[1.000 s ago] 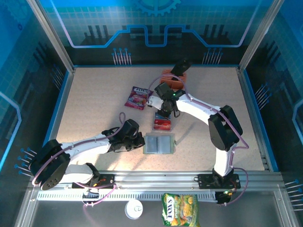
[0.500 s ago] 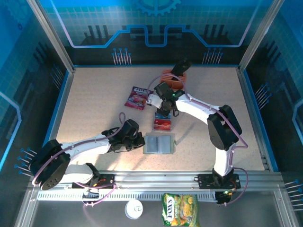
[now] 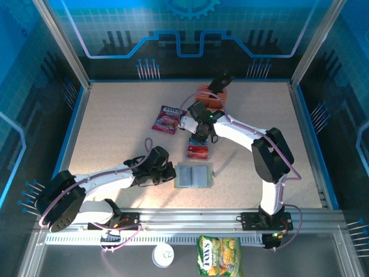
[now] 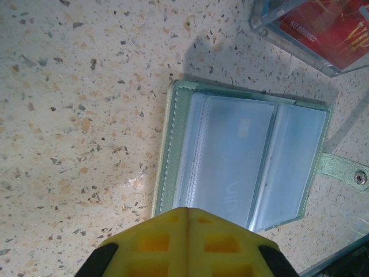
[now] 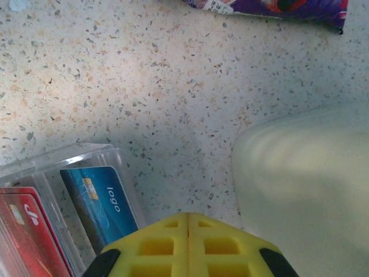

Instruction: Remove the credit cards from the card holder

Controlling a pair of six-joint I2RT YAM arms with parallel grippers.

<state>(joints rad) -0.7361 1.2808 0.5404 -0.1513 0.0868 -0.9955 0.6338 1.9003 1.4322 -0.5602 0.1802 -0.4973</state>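
The card holder (image 3: 194, 176) lies open and flat on the speckled table, its pale blue-grey panels (image 4: 242, 156) up and a snap tab (image 4: 346, 172) at one side. My left gripper (image 3: 171, 172) is shut, its yellow tip (image 4: 187, 210) right at the holder's near edge with nothing in it. The credit cards (image 3: 198, 151), red ones (image 5: 23, 231) and a blue one (image 5: 101, 202), lie in a clear tray beyond the holder. My right gripper (image 3: 200, 137) is shut and empty, its tip (image 5: 188, 216) just beside the blue card.
A purple-red snack packet (image 3: 168, 119) lies behind the cards, and shows as a packet edge (image 5: 277, 7) in the right wrist view. A peach slotted block (image 3: 210, 95) stands at the back. A pale blurred rounded shape (image 5: 311, 190) sits right of the right gripper. A green snack bag (image 3: 218, 255) lies off the front rail.
The right wrist has shifted very slightly near the cards. The left arm, the card holder and the cards have not moved.
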